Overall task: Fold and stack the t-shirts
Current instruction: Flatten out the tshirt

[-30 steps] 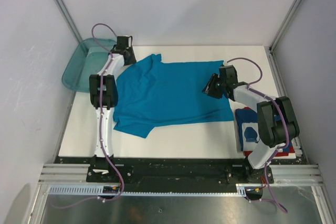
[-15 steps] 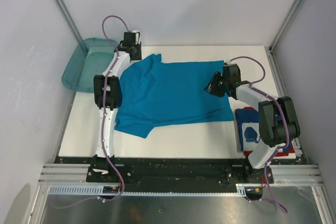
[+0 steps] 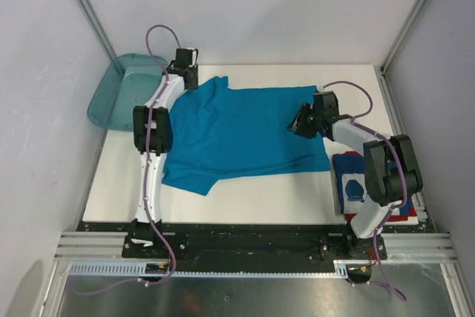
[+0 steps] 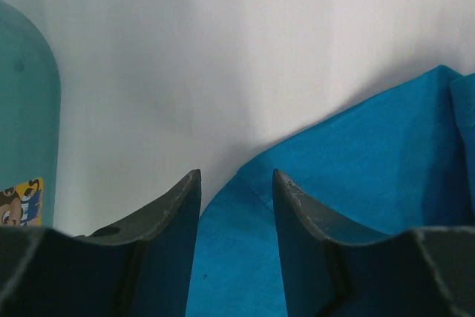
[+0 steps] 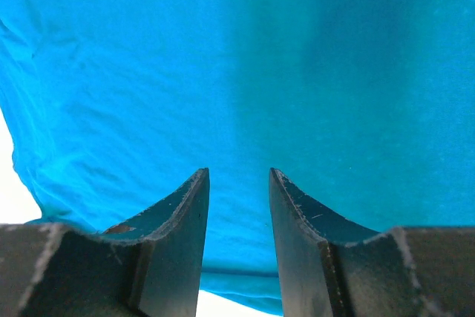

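Note:
The teal-blue t-shirt [image 3: 237, 135] lies spread flat on the white table, neck end to the left. My left gripper [image 3: 185, 73] hangs open over its far-left edge; in the left wrist view the open gripper [image 4: 235, 180] straddles the shirt's hem [image 4: 356, 161], holding nothing. My right gripper [image 3: 297, 124] is open just above the shirt's right part; in the right wrist view the open gripper [image 5: 237, 176] has only flat cloth [image 5: 223, 57] below it. The folded dark blue printed t-shirt [image 3: 352, 183] lies at the front right, partly under the right arm.
A translucent teal bin [image 3: 119, 94] stands off the table's far-left corner, close to my left gripper; it shows at the left of the left wrist view [image 4: 26, 124], with a small cartoon print below it. Grey walls enclose the table [image 3: 260, 198].
My left gripper has shifted slightly right along the shirt's far-left edge. My right gripper has barely moved. The shirts have not moved.

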`<control>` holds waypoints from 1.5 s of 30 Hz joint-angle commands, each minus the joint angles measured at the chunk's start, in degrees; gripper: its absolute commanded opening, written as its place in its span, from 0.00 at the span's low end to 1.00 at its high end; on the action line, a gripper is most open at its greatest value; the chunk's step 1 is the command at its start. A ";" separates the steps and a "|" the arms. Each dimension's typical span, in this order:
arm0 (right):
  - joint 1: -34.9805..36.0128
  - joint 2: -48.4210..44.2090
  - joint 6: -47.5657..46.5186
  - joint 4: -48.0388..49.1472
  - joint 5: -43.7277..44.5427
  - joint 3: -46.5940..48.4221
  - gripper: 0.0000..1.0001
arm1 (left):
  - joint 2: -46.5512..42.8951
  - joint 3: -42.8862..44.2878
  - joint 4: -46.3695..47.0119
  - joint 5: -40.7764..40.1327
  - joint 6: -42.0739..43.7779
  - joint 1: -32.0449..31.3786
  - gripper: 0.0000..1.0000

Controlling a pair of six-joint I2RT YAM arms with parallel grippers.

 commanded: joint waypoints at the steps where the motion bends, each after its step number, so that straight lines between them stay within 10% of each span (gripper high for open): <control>1: -0.13 0.83 -0.44 1.06 -1.17 2.36 0.42 | 0.38 0.10 -0.70 -0.62 1.88 -0.05 0.48; 20: -0.26 2.14 -0.16 1.21 -2.56 2.57 0.42 | 1.04 -0.14 -2.91 2.11 1.25 -0.12 0.35; 31: -0.83 3.19 0.44 1.63 -2.55 3.82 0.42 | 0.88 -0.05 -3.68 -4.20 -1.86 0.43 0.01; 45: -5.46 22.09 1.76 0.91 8.88 30.82 0.42 | -0.70 -1.89 -3.54 -12.18 -6.38 1.60 0.00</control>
